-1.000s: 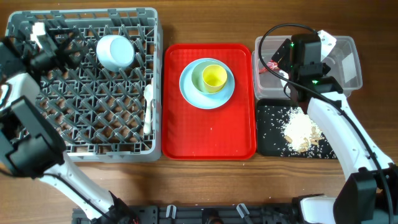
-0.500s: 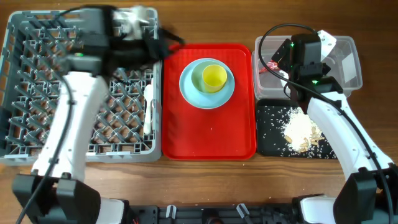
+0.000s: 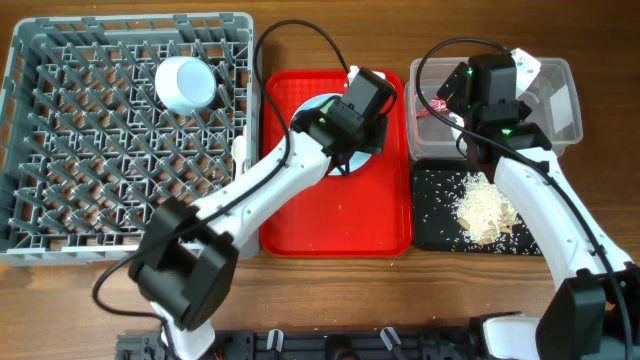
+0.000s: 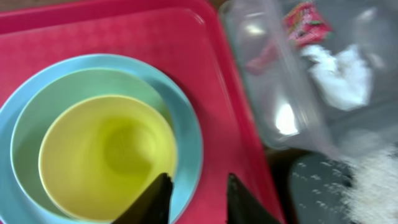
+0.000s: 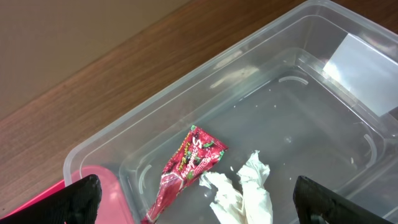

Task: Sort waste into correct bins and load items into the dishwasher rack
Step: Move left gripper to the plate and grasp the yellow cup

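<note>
On the red tray (image 3: 335, 215) stands a stack: light blue plate (image 4: 189, 134), pale green bowl (image 4: 37, 124), yellow cup (image 4: 106, 155). My left gripper (image 3: 360, 105) hangs over the stack's right side. In the left wrist view its jaws (image 4: 196, 190) are narrowed but apart, one finger (image 4: 155, 199) at the cup's rim, the other over the tray, gripping nothing. My right gripper (image 5: 196, 186) is wide open above the clear tub (image 3: 560, 100), which holds the red wrapper (image 5: 189, 162) and white tissue (image 5: 245, 190). Rice-like scraps (image 3: 485, 205) lie in the black tray (image 3: 430, 215).
The grey dishwasher rack (image 3: 100, 170) fills the left side. A white cup (image 3: 187, 83) sits upside down in it, and white cutlery (image 3: 238, 175) stands at its right edge. The left arm crosses the tray's left half.
The left arm has swung from the rack's far left corner across to the stack on the red tray, and its jaws have narrowed. The right arm has not moved.
</note>
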`<action>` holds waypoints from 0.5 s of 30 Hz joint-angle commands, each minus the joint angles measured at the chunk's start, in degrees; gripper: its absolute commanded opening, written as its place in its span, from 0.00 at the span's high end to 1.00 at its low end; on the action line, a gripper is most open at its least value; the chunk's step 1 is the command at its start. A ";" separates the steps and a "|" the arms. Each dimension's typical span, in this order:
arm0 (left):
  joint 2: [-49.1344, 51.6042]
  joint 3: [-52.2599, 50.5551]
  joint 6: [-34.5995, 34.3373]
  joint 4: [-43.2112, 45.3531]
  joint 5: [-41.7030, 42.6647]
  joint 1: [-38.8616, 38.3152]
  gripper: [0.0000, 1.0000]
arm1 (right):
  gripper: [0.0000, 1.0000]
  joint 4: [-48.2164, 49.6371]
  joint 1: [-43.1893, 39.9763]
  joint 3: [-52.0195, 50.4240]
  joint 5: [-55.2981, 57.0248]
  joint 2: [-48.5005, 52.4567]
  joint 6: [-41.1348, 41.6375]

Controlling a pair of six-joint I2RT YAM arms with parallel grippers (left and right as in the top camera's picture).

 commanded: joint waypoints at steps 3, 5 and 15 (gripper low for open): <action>3.61 -0.11 0.76 1.29 -3.56 2.60 0.69 | 0.00 0.09 -0.17 0.48 0.96 -0.94 0.42; 4.07 -0.11 0.76 1.07 -3.54 2.82 0.68 | 0.00 0.11 -0.17 0.48 0.96 -0.94 0.42; 3.08 -0.09 0.79 1.79 -3.96 4.22 0.73 | 0.00 0.11 -0.17 0.48 0.96 -0.94 0.39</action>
